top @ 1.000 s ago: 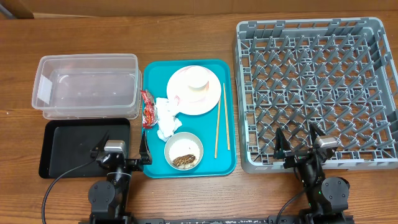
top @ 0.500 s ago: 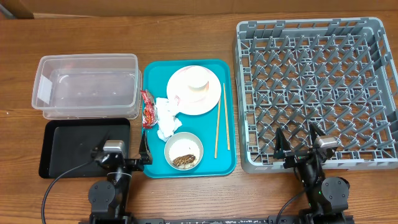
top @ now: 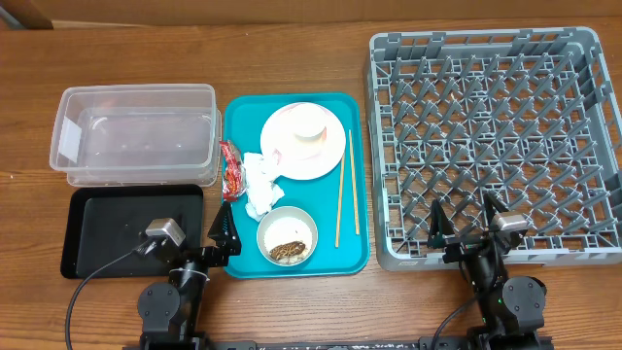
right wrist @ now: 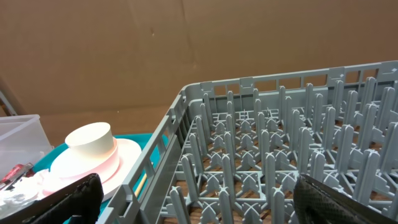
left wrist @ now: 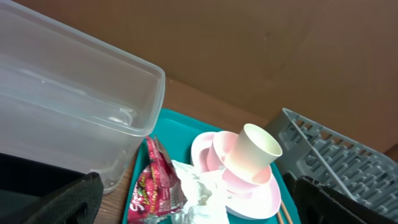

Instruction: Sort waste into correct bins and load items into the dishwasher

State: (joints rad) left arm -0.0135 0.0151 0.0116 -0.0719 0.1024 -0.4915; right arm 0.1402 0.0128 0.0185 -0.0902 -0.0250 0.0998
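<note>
Plainly, nothing is sorted yet, so I judge this the very start of the job. My left gripper (left wrist: 196,186) stands spread wide and grasps nothing; my right gripper (top: 466,219) is just as wide and just as bare, hovering over the near edge of the dish rack (top: 496,126).

From my left gripper, the red snack wrapper (top: 231,167) lies at about 12 o'clock, on the left rim of the teal tray (top: 326,209), with the crumpled napkins (top: 260,185) touching it on their 9 o'clock side. The grey-white bowl (top: 287,235) with the food scraps (top: 289,250) sits at my 4 o'clock, near me. The clear tub (top: 136,131) is at 11 o'clock and the black tray (top: 107,228) at 9 o'clock; both look empty. On the far half of the teal tray the white cup (left wrist: 252,152) stands in the pink bowl (left wrist: 225,163) on the plate (left wrist: 249,198), and the chopsticks (top: 345,190) lie at the plate's 4 o'clock.

I reckon waste comes first. The left wrist view faces the wrapper and napkins, so the next move calls for going forward and down, fingers straddling one piece only, clear of the tray's rim.
</note>
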